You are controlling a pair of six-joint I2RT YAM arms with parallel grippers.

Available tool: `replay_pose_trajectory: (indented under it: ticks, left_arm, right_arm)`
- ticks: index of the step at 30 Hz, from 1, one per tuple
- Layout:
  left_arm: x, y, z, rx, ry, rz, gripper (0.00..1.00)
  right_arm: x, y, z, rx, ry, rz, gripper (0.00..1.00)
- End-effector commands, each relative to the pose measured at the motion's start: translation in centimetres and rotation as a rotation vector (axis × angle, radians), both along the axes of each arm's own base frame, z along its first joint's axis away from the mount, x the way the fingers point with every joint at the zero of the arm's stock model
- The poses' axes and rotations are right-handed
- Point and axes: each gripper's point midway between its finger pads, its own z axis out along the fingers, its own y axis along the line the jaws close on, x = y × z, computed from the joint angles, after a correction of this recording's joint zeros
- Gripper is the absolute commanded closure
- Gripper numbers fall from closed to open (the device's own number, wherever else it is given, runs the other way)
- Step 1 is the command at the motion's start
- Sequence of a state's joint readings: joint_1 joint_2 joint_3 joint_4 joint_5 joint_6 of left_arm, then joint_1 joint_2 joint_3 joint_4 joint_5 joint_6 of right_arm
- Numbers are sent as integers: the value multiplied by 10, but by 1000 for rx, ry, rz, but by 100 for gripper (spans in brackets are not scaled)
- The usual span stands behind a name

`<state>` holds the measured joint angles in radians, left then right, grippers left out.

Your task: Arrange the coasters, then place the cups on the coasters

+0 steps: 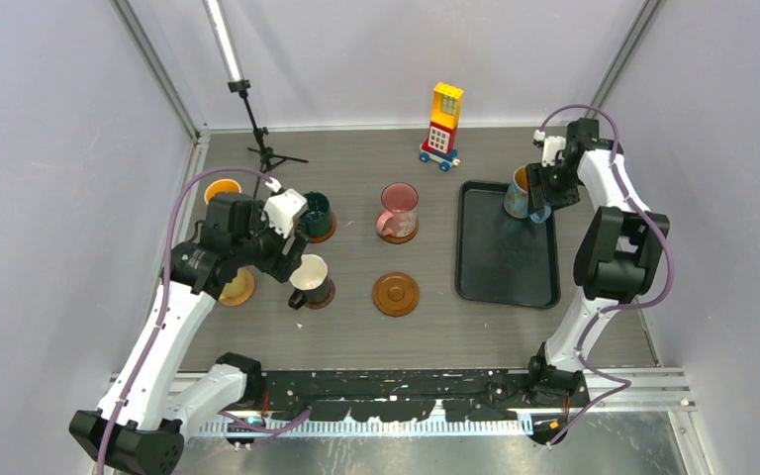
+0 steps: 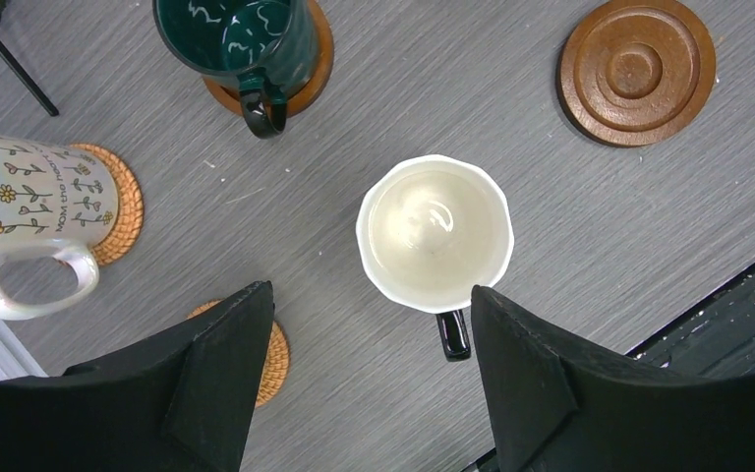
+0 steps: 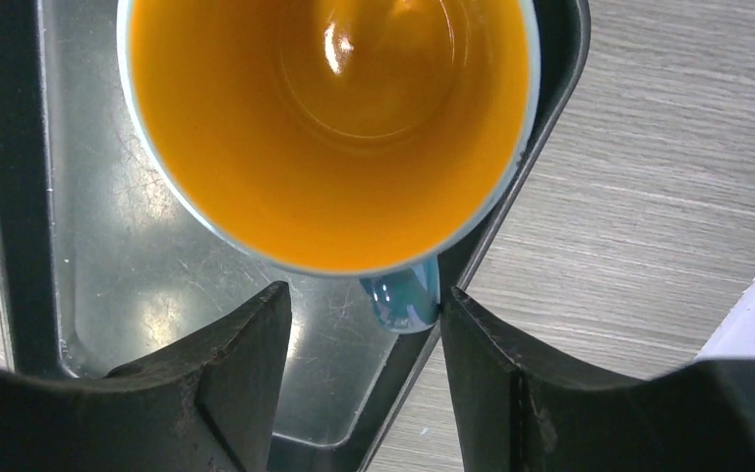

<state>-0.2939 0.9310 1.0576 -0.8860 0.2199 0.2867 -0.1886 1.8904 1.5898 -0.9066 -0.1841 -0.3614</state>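
Note:
A cream cup (image 2: 435, 234) with a black handle (image 2: 453, 334) stands on a coaster (image 1: 323, 296) just ahead of my open left gripper (image 2: 369, 334), whose fingers hold nothing. A dark green cup (image 2: 241, 39), a white flowered cup (image 2: 29, 211) and a pink cup (image 1: 398, 210) each rest on a coaster. A ringed wooden coaster (image 2: 637, 69) lies bare. My right gripper (image 3: 366, 315) is closing around the handle (image 3: 403, 300) of the blue cup (image 3: 329, 128). The right finger touches the handle and the left finger is apart from it.
The blue cup sits at the far corner of a black tray (image 1: 508, 272) right of centre. A yellow-red toy block tower (image 1: 443, 124) stands at the back. A black tripod stand (image 1: 257, 129) stands at the back left, near the white cup.

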Motion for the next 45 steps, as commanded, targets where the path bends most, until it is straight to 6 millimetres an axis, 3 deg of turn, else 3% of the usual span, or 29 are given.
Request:
replay_pose_trajectory:
  ticks: [1, 7, 10, 13, 17, 19, 25, 32, 40, 45]
  left_arm:
    - [11, 0, 22, -25, -77, 25, 25]
    - [12, -2, 20, -29, -73, 21, 25]
    - [13, -2, 21, -29, -79, 19, 24]
    - [16, -2, 22, -26, -85, 22, 24]
    - [18, -2, 21, -33, -95, 35, 24]
    - [19, -2, 22, -46, -97, 48, 24]
    - [26, -3, 21, -85, -95, 106, 24]
    - [40, -5, 38, -122, -129, 157, 24]
    - [50, -5, 56, -146, -161, 192, 24]
    - [50, -2, 59, -142, -167, 204, 24]
  right_arm:
    - [21, -1, 8, -50, -66, 19, 38]
    - [32, 0, 5, -71, -98, 24, 41]
    - [36, 1, 2, -81, -105, 17, 47]
    - [33, 5, 3, -73, -105, 2, 62]
    - [17, 7, 7, -63, -109, -45, 92]
    - [8, 8, 15, -55, -123, -91, 100]
    - [-9, 26, 60, 56, -259, -226, 100]
    - [-33, 74, 102, 183, -340, -307, 100]
    - [-82, 164, 125, 410, -382, -263, 100]
    - [-117, 211, 126, 488, -364, -234, 100]
